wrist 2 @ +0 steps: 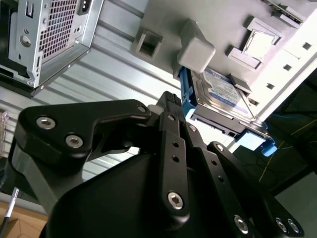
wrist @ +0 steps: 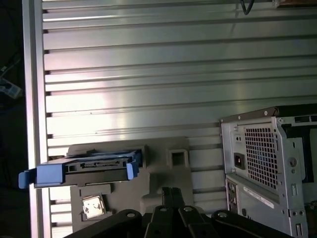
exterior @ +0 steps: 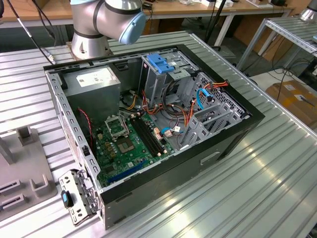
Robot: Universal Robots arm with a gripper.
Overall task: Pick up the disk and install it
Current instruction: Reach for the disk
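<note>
The disk (wrist 2: 218,91) is a grey metal drive with a white-and-blue label and blue side rails. It stands on edge in a grey holder (wrist 2: 163,20) on the ribbed metal table. The first wrist view shows the disk (wrist: 94,166) edge-on, with its blue rails sticking out past the holder (wrist: 163,186). My gripper (wrist: 171,191) hangs over the holder, beside the disk and apart from it. Its black fingers (wrist 2: 171,101) are shut together with nothing between them.
The open computer case (exterior: 153,119) lies on the table, with its motherboard, cables and a grey drive cage topped by a blue latch (exterior: 161,63). A power-supply box (exterior: 96,84) fills one corner. The case's rear panel (wrist: 262,168) stands near the holder (exterior: 25,173). The arm's base (exterior: 91,34) stands behind the case.
</note>
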